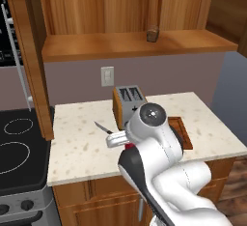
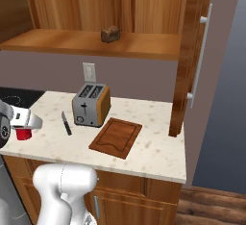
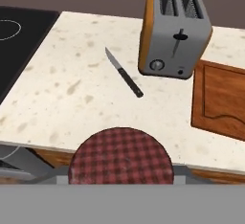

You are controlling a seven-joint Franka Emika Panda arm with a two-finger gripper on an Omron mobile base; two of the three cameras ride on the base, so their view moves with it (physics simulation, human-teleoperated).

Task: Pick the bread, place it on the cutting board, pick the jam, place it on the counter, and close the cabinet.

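The tool is gripping the jam, its jaws closing on the jar's sides above the front edge of the tabletop, near the stovetop. The bread is sitting on the open cabinet shelf. A knife is lying between the toaster and stovetop; the cutting board is lying bare beside the toaster.

Bread on cabinet shelf; cutting board bare.

Even, soft rendered light (faint shadows), no glare, slightly coarse.
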